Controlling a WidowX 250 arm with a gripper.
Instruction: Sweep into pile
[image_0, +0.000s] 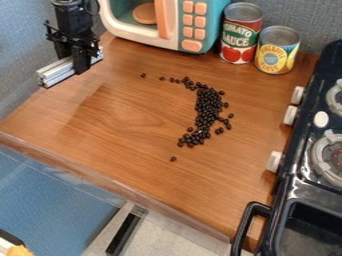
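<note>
Toy microwave (176, 40): orange disc (144, 14) inside. Just right of microwave: red can (240, 37), then yellow can (275, 54), both upright, silver tops on. In front of microwave: dark beans (207, 105) in curved band on wooden counter (127, 135), few strays apart. Left of microwave: claw (80, 59), pinching metal bar (57, 73). Well right of microwave: black stove (292, 172), dark basin (282, 212) at near end.

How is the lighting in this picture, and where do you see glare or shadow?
Camera view: soft light, no hard shadow beside the dark beans; pale sheen on the left part of the wooden counter; small reflections on the glossy black stove.
</note>
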